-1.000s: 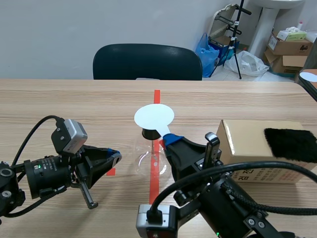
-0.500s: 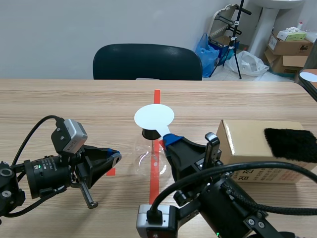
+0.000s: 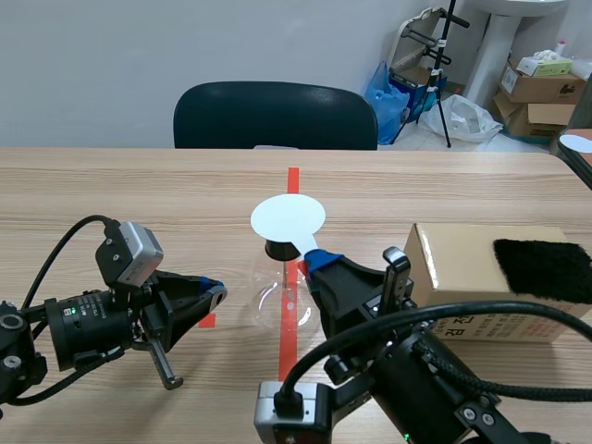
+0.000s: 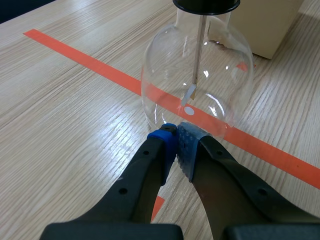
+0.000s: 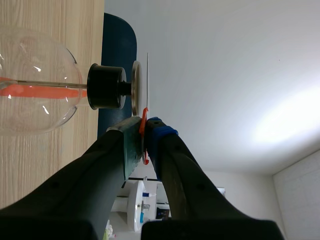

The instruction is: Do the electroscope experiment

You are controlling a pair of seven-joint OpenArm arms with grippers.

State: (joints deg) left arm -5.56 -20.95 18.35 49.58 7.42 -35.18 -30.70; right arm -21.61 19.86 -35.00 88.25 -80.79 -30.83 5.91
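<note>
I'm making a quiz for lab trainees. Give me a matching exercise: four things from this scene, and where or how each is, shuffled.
1 white disc
2 black cloth
3 left gripper
4 right gripper

A lying on the cardboard box
B shut on a thin sheet
C held over the flask
D shut on nothing, by the flask's base

Pairs: 1-C, 2-A, 3-D, 4-B

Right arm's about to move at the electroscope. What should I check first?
1. Right gripper shut on white paddle: ok.
2. Paddle apart from the electroscope's metal disc: ok.
3. Glass flask upright on the table: ok.
4. Left gripper shut, empty, apart from flask: ok.
5. Foil leaf spread inside flask: cannot tell.
6. Black cloth lying on the cardboard box: ok.
</note>
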